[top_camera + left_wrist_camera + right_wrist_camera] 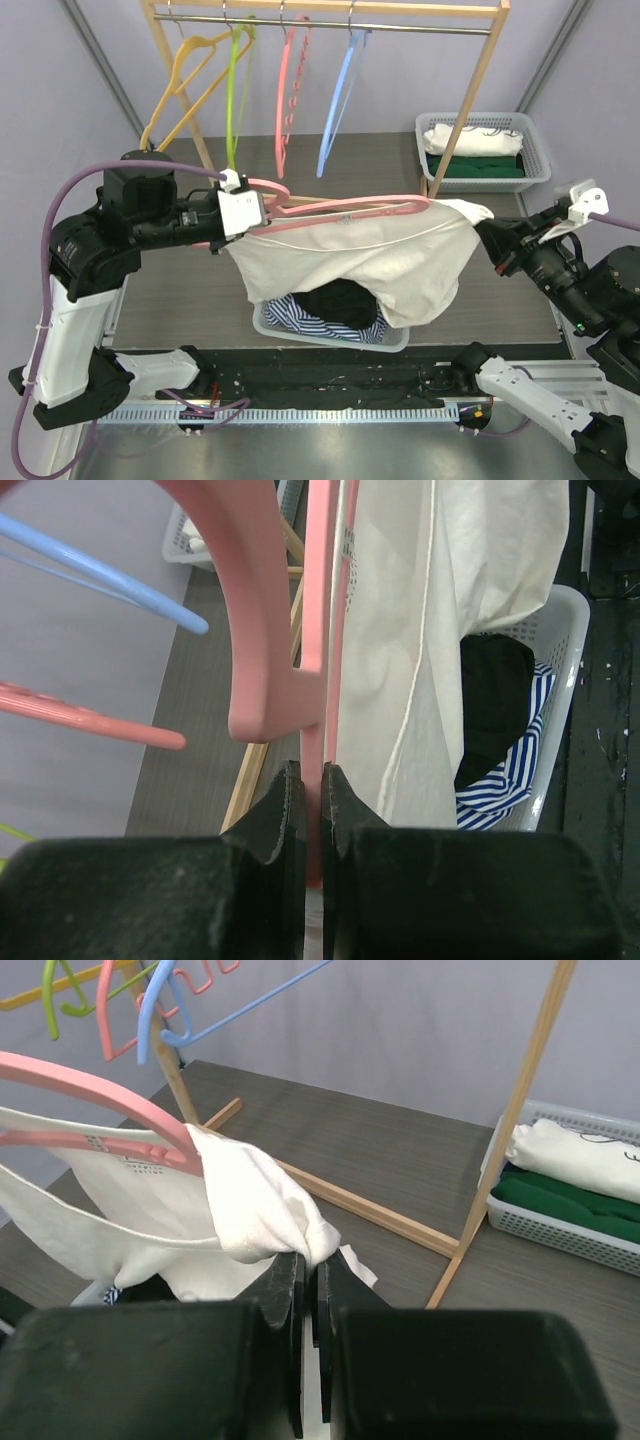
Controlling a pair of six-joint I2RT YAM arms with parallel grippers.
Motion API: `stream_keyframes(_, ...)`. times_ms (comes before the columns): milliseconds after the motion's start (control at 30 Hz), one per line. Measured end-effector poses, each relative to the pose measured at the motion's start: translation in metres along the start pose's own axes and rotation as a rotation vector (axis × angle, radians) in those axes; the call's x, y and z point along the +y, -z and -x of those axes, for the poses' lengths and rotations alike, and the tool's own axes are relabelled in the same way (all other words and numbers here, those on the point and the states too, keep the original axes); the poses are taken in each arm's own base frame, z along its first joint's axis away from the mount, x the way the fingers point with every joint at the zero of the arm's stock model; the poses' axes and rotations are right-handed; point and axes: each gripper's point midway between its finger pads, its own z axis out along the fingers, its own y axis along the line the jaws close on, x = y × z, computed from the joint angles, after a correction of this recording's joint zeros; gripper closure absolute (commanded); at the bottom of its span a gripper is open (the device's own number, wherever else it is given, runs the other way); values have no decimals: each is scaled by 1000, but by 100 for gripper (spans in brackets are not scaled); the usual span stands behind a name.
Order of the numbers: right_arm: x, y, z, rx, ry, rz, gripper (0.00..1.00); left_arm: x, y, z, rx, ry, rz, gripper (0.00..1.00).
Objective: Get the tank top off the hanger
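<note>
Just toward 6 o'clock from centre, a white basket [395, 345] holds a striped garment [300, 318] and a black garment [345, 300]. At 2 o'clock a grey basket [540, 160] holds a folded white garment [470, 138] on a green garment [485, 166]. The surface [180, 290] is dark wood-grain and the walls [70, 100] are lilac. The tank top [370, 260] drapes from the pink hanger [350, 205] at centre. The left end effector [312, 785] clamps the hanger, and the right end effector [305, 1265] pinches the top's 3 o'clock edge.

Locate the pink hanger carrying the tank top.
In the top view the pink hanger sits mid-air at centre above the white basket, clamped near its hook by the left gripper, the tank top draped over it.
</note>
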Motion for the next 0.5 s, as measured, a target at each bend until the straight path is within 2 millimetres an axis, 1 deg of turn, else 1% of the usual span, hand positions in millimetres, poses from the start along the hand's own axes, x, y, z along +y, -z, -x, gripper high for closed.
stream_keyframes(67,2,-1,-3,15,-5,12,39,-2,0,0,0,2,-7,97)
stream_keyframes(100,6,-3,-8,36,2,30,13,-2,0,0,0,3,-9,97)
stream_keyframes(167,17,-9,-20,98,7,88,1,-2,1,1,-3,3,-13,97)
stream_keyframes(233,30,-19,-38,202,33,159,0,-2,1,6,-16,1,-18,98)
stream_keyframes(300,39,-26,-45,276,47,205,0,-1,1,12,-34,-4,-26,99)
stream_keyframes(333,43,-27,-42,289,57,225,0,-2,-1,13,-41,-4,-37,100)
stream_keyframes(400,50,-32,-28,287,79,262,0,-5,-4,13,-40,1,-60,100)
stream_keyframes(467,54,-30,-7,238,102,294,0,-10,-9,9,-31,10,-91,100)
stream_keyframes(500,58,-26,7,199,114,317,0,-13,-12,6,-23,13,-109,100)
